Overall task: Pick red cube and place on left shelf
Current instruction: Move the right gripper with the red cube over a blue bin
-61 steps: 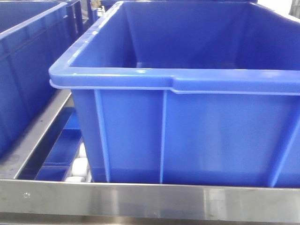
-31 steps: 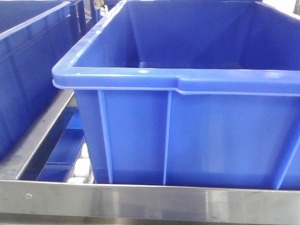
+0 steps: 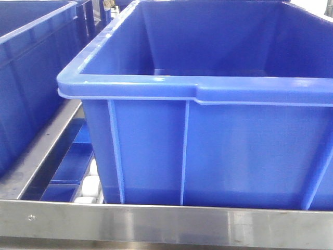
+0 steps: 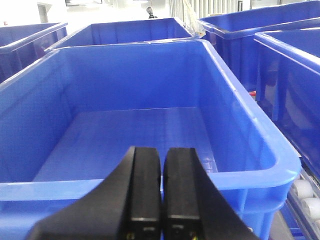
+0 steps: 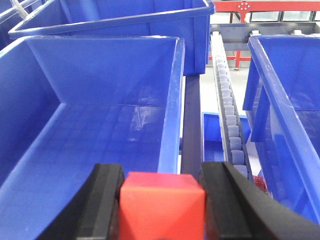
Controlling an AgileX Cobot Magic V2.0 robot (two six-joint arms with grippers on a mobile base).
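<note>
My right pincer (image 5: 162,207) is clamped on the red cube (image 5: 161,209), holding it above the near rim of a blue crate (image 5: 100,130). My left pincer (image 4: 161,192) is closed with nothing between its fingers, over another crate (image 4: 150,125). Beyond run white rollers (image 5: 230,120), probably the left shelf (image 3: 166,224).

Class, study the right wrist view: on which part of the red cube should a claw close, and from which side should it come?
On two opposite flat side faces of the red cube, from the camera's side, as the right claw shows: one black finger flanks each side and the flat top stays uncovered.
</note>
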